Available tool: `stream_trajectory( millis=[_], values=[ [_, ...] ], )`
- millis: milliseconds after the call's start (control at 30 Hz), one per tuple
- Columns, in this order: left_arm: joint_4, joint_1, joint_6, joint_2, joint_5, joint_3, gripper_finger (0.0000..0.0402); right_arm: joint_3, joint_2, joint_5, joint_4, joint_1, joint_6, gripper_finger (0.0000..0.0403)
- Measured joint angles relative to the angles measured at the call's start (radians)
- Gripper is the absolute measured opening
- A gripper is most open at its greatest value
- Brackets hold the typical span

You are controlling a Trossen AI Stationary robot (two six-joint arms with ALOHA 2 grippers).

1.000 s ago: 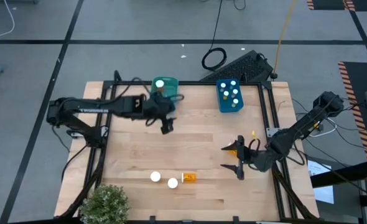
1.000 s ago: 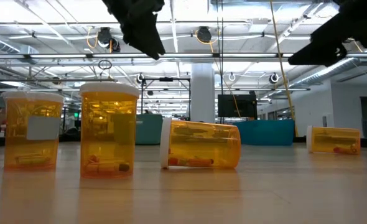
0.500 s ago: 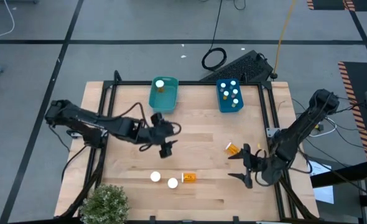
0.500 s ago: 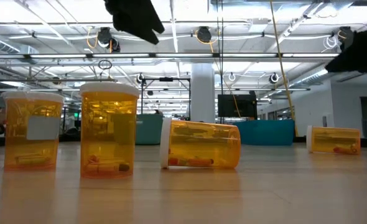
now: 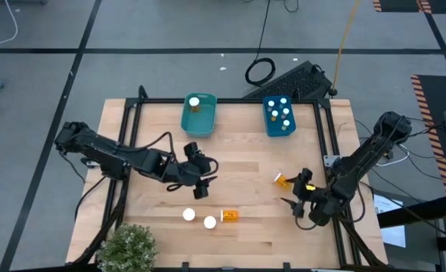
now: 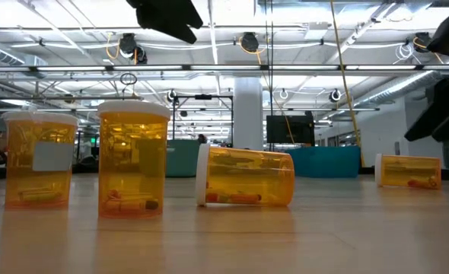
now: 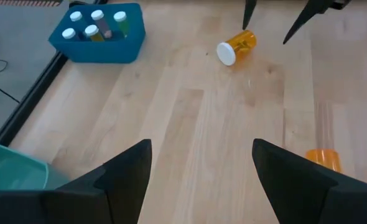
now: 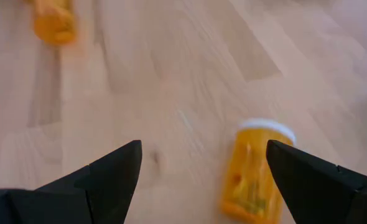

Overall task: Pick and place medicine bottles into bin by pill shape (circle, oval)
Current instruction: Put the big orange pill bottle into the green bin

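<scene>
The right gripper (image 5: pixel 299 205), fingers apart and empty, is hovering near the fallen bottle (image 5: pixel 283 180). The bottle is lying just ahead of it, its long axis roughly along the gripper's reach. The left gripper (image 5: pixel 201 180), also spread open, is waiting much farther away.

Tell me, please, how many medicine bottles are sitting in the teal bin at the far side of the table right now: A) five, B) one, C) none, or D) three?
B: the high view shows a single white-capped bottle in the teal bin, while the blue bin beside it holds several bottles.
</scene>
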Motion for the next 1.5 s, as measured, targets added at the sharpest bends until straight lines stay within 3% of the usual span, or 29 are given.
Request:
stream_trajectory(
  millis=[367, 600, 867, 1500],
  values=[
    [0.044, 0.000, 0.036, 0.005, 0.000, -0.009, 0.0278, -0.001, 0.020, -0.031, -0.177, -0.006, 0.157, 0.0336],
    [0.142, 0.007, 0.089, 0.006, 0.041, -0.073, 0.0278, -0.001, 0.092, -0.040, -0.172, -0.070, 0.189, 0.0336],
    [0.152, 0.020, 0.105, 0.006, 0.054, -0.088, 0.0278, -0.002, 0.167, -0.131, -0.134, -0.139, 0.204, 0.0332],
    [0.158, 0.025, 0.111, 0.006, 0.055, -0.088, 0.0278, -0.002, 0.183, -0.140, -0.119, -0.149, 0.196, 0.0197]
  ],
)
